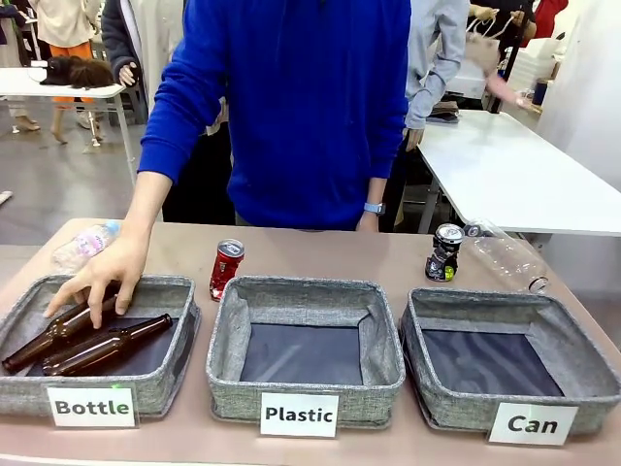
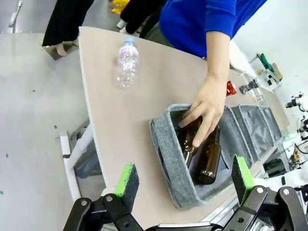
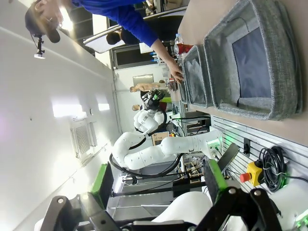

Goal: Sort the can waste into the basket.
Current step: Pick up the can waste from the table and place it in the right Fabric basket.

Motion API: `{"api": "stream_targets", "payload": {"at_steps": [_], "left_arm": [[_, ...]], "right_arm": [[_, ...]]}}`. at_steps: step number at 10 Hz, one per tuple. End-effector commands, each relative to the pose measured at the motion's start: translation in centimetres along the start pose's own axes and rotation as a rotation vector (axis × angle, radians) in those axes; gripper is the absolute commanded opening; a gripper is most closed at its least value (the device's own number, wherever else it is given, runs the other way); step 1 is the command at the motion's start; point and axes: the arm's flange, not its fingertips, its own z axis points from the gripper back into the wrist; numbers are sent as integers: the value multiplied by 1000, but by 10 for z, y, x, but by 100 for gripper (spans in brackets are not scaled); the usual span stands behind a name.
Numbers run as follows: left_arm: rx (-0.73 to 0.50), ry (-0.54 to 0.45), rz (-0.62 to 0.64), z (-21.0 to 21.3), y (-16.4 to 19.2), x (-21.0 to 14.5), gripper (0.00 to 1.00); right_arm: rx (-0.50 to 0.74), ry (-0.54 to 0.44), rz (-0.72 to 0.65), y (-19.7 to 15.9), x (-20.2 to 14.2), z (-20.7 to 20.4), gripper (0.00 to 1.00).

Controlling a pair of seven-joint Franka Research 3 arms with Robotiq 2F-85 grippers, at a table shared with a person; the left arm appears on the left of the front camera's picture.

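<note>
L hand point(image 2: 185, 177) & R hand point(image 3: 159, 179) both spread wide, empty; red can point(image 1: 226, 268) far of Plastic basket point(image 1: 218, 335), black can point(image 1: 445, 252) far of Can basket point(image 1: 482, 302) by clear bottle point(image 1: 509, 258): risk of toppling dented cans or binning red wrong.

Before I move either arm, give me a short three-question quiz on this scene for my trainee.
1. True or false: the Can basket already holds a can.
2. The red can and the black can stand upright behind the baskets. Which is nearer the Can basket? A) red B) black
3. Fill in: the person's hand reaches onto the brown bottles in the left basket, labelled ____.
Key: 1 false; 2 B; 3 Bottle.
</note>
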Motion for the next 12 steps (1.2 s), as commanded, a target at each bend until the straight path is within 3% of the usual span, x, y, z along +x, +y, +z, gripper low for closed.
{"api": "stream_targets", "payload": {"at_steps": [1, 4, 7, 9, 12], "left_arm": [[-10, -8, -54, -8, -2, 8, 100], [1, 90, -127, -40, -32, 45, 100], [43, 229, -229, -118, -90, 99, 100], [54, 306, -437, -207, -136, 132, 100], [105, 329, -722, -311, -184, 153, 100]], "right_arm": [[10, 3, 11, 2, -1, 0, 100], [10, 3, 11, 2, -1, 0, 100], [10, 3, 11, 2, -1, 0, 100], [10, 3, 11, 2, -1, 0, 100], [10, 3, 11, 2, -1, 0, 100]]}}
